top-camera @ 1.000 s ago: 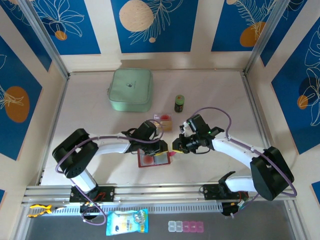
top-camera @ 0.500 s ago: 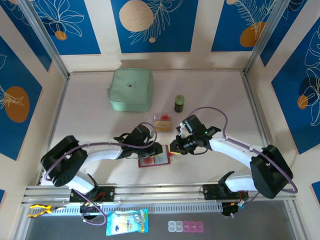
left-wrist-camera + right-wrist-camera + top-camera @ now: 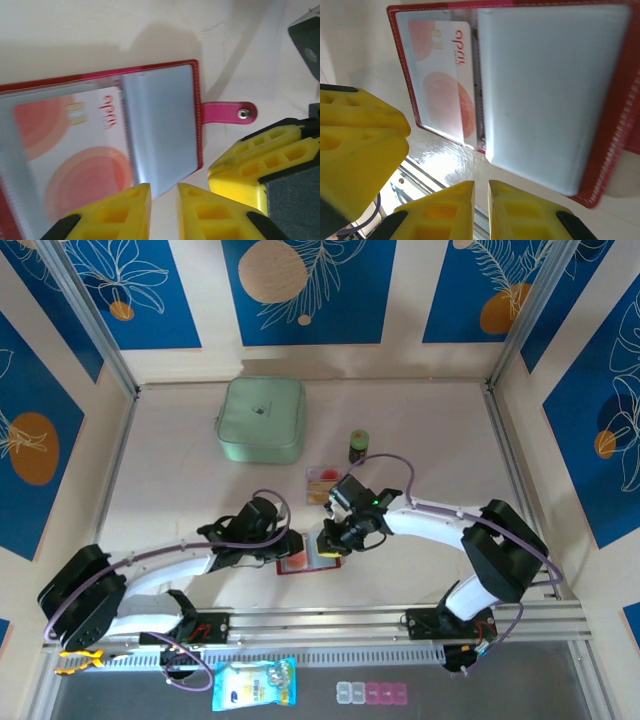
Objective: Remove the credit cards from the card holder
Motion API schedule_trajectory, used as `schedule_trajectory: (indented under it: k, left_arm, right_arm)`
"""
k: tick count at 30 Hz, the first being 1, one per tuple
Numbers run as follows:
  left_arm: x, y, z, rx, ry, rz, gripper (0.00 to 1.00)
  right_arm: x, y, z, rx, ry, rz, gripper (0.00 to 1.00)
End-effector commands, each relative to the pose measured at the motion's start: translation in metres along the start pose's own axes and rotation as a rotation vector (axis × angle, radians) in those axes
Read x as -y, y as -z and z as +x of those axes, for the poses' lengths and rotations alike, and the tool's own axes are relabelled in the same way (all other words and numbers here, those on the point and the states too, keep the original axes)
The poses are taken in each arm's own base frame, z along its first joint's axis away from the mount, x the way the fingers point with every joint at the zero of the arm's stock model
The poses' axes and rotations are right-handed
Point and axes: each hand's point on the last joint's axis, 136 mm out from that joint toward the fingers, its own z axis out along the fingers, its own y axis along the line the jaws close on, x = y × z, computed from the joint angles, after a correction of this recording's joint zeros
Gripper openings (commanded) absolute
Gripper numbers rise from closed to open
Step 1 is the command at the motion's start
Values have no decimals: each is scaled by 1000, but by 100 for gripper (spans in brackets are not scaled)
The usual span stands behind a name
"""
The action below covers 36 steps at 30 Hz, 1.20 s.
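Left wrist shows left end effector (image 3: 163,200) a bit apart; right end effector (image 3: 481,197) almost together. Best hold card holder (image 3: 160,125) down, pinch credit card (image 3: 75,150).

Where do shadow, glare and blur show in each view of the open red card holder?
Left wrist view: soft shadow on the table beside the card holder, credit card blurred. Right wrist view: glare on the table, clear pocket washed pale. Top view: even light, sharp.

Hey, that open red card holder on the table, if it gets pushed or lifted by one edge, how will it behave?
The card holder looks thin and light, so a push would probably slide it. Its clear pockets look like soft film, likely to bend and flop when lifted.
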Motion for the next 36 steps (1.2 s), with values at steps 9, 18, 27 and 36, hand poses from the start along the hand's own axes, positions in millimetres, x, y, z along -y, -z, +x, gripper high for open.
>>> schedule_trajectory:
  k: [9,18,27,36]
  left_arm:
    - [-49,9,8,12,83,-65,7]
    - [-52,2,9,-18,88,-46,2]
    - [-71,-2,14,-46,104,-115,0]
    - [-81,-6,21,-82,106,-153,0]
  right_arm:
    - [-21,-27,-10,-54,27,38,17]
    - [-31,-43,-16,-85,44,42,17]
    - [-29,-51,-21,-94,40,60,20]
    - [-21,-59,-21,-104,33,88,25]
